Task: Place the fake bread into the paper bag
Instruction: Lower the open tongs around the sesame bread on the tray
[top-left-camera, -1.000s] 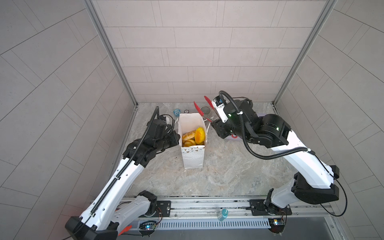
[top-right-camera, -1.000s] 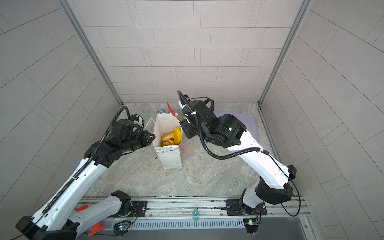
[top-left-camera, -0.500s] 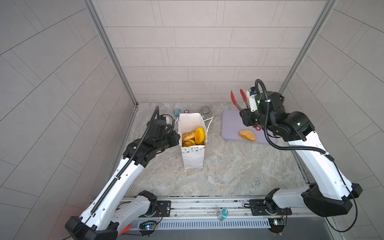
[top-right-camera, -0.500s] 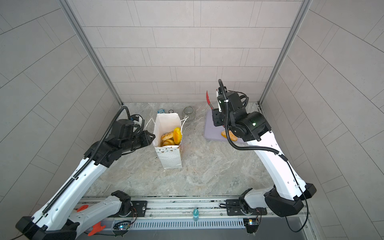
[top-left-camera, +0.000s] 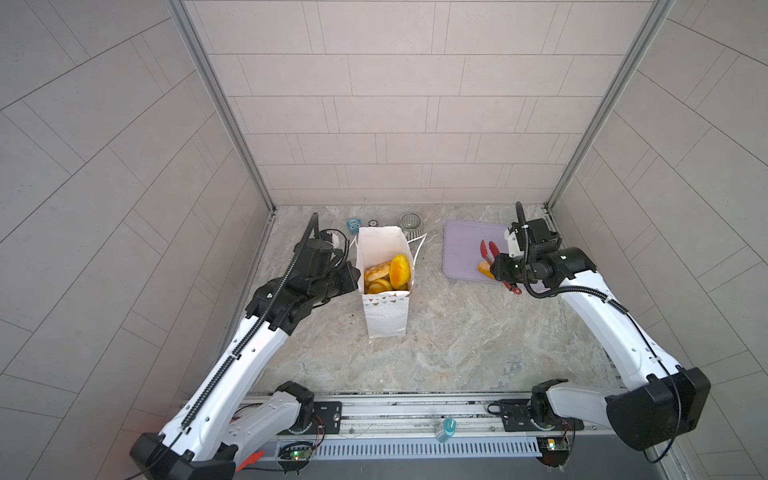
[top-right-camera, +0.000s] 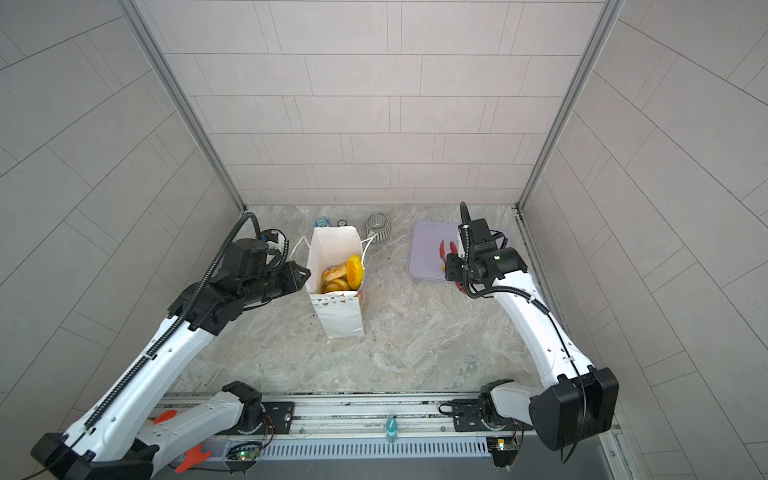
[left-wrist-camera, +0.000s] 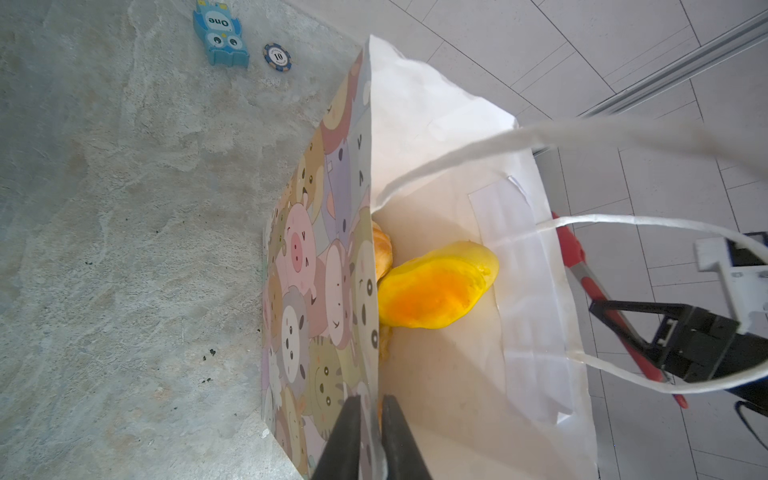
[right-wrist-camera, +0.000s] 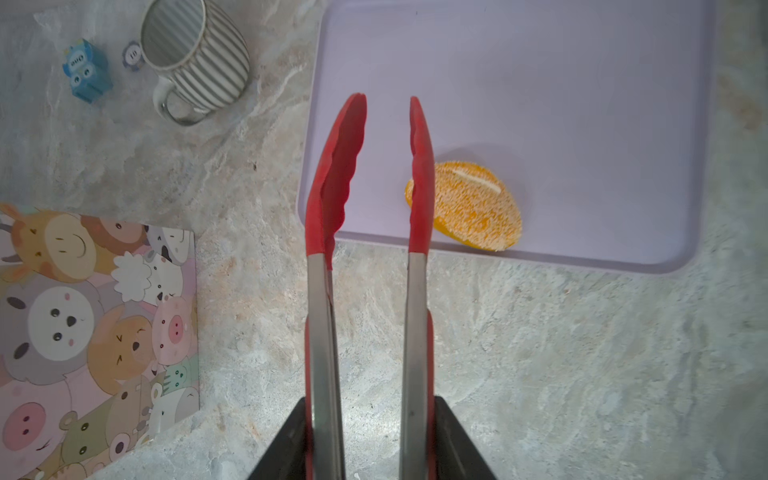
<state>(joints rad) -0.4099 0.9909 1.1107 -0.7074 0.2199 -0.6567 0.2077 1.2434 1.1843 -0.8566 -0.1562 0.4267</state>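
Bread (left-wrist-camera: 436, 291) lies in the paper bag (left-wrist-camera: 436, 124), its wall pinched by the left end effector (left-wrist-camera: 371, 411). The right end effector (right-wrist-camera: 370, 436) grips tongs (right-wrist-camera: 336, 174), tips apart beside the last sesame bun (right-wrist-camera: 473, 208) on the tray (right-wrist-camera: 540, 83) — pickup stage; next, straddle it and squeeze.

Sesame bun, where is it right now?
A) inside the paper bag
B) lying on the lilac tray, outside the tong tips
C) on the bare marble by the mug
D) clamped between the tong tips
B: the sesame bun lies on the lilac tray, just outside one red tip of the tongs, and nothing sits between the two tips.
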